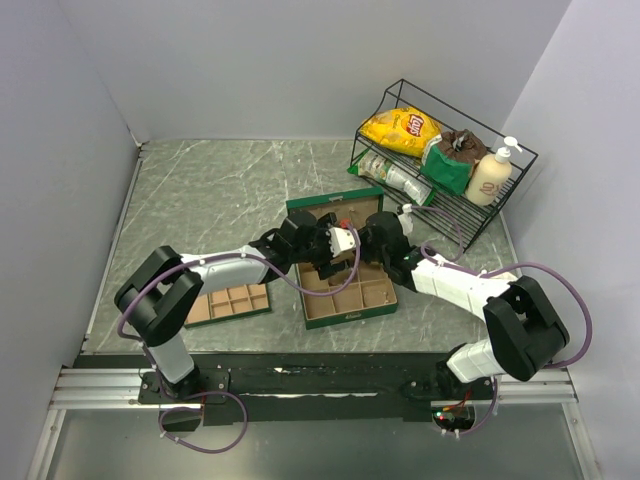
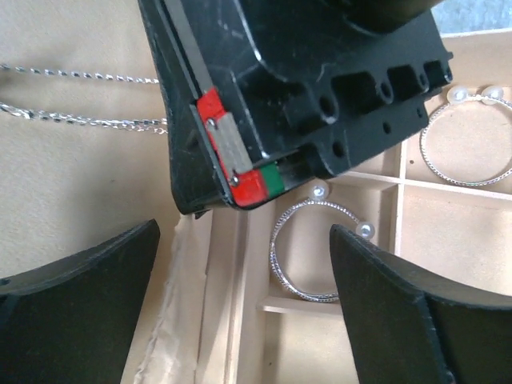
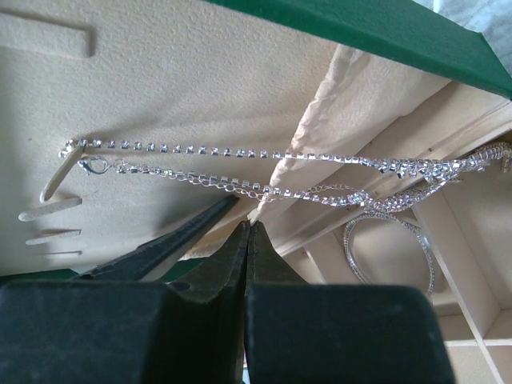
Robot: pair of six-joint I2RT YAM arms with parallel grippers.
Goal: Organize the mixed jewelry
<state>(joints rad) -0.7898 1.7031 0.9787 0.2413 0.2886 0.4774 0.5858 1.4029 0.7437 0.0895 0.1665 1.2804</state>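
Observation:
The green box (image 1: pixel 350 315) stands open in the middle, its lid (image 1: pixel 330 203) upright. Both grippers meet over it. My left gripper (image 2: pixel 244 232) is open and empty; a silvery wire bangle (image 2: pixel 274 252) with pearl ends lies in the compartment between its fingers. A second bangle (image 2: pixel 464 182) lies in the compartment beyond. My right gripper (image 3: pixel 250 226) is shut with nothing visible between its tips, just below two rhinestone chains (image 3: pixel 200 150) that stretch from a hook on the lid lining to a tangle over the compartments. A bangle (image 3: pixel 349 244) lies below the tangle.
A flat tan divided tray (image 1: pixel 230 300) lies left of the box. A black wire rack (image 1: pixel 445 165) at the back right holds a chips bag, packets and a soap bottle. The right gripper's black body (image 2: pixel 320 80) hangs close above my left fingers.

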